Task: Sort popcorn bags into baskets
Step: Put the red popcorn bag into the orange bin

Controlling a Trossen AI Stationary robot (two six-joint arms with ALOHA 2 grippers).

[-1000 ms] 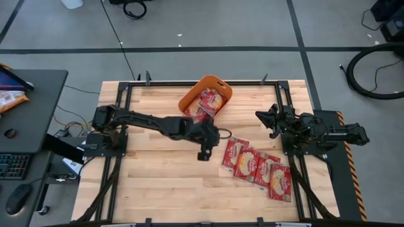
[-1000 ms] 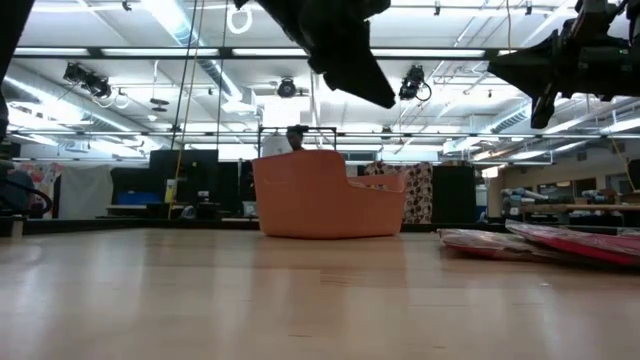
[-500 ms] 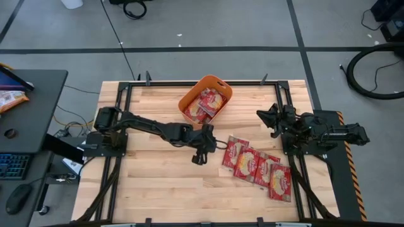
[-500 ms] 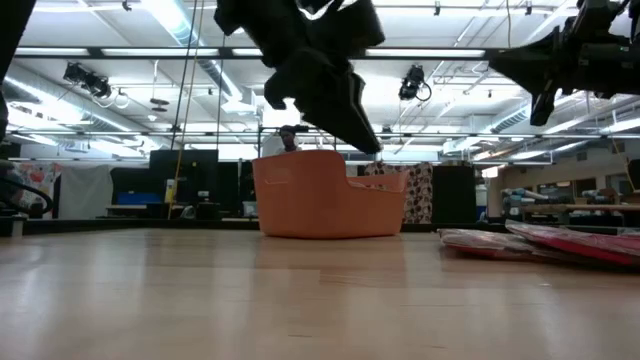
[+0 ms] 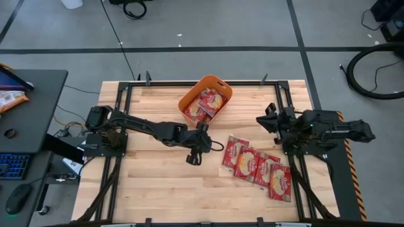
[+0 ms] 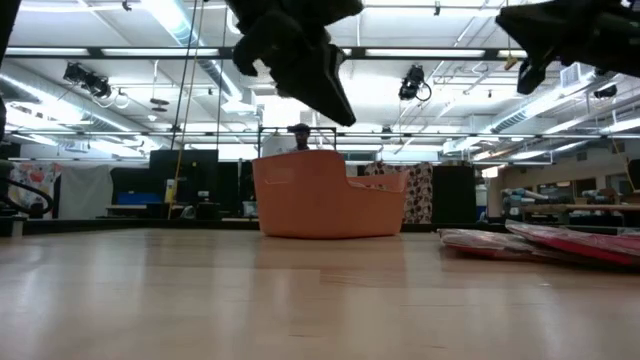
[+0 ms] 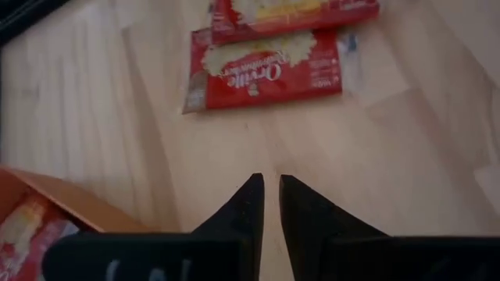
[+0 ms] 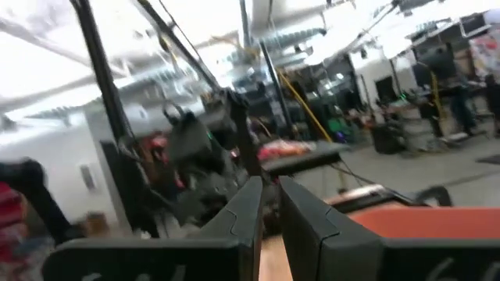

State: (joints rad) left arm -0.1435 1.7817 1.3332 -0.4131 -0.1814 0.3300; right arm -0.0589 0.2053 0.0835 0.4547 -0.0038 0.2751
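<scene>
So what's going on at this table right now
A two-armed robot is sorting popcorn bags into an orange basket, which already holds a few. The left pincer hovers empty above the bare wood, fingers nearly together, close to the row of popcorn bags lying flat on the right half of the table. The right pincer is moving, raised, near the right edge, holding nothing.

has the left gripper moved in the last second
Yes. In the high view the left gripper has pulled back from the row of popcorn bags on the table, toward the left arm's base, while the orange tub stayed put. Its fingers look shut and empty.
</scene>
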